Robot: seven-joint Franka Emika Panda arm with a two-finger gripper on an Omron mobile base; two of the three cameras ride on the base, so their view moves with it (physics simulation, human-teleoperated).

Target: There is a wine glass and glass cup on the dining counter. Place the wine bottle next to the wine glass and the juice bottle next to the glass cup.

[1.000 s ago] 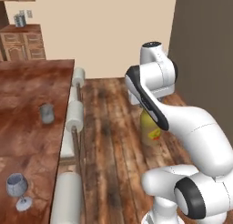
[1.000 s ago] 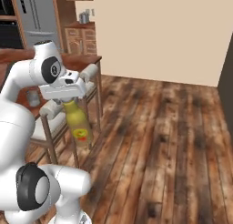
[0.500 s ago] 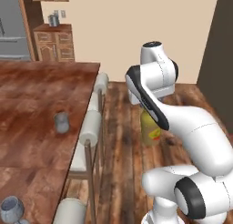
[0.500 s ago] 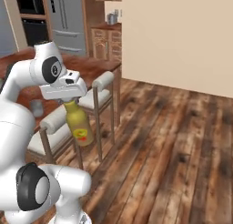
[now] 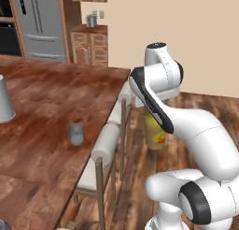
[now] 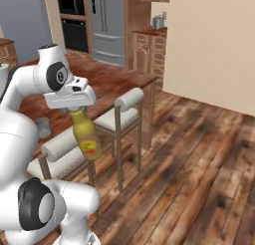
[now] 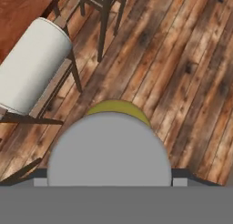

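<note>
- I have the end effector (image 6: pixel 74 109) clamped on the neck of the juice bottle (image 6: pixel 87 138), which hangs over the floor beside the stools.
- The glass cup (image 5: pixel 76 133) stands on the desk (image 5: pixel 42 98), near its stool-side edge.

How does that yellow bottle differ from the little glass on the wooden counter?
The juice bottle is yellow, opaque and hangs tilted from the pincer, above the floor. The glass cup is greyish, see-through and stands upright on the dining counter. The bottle looks taller. Both are drink vessels.
</note>
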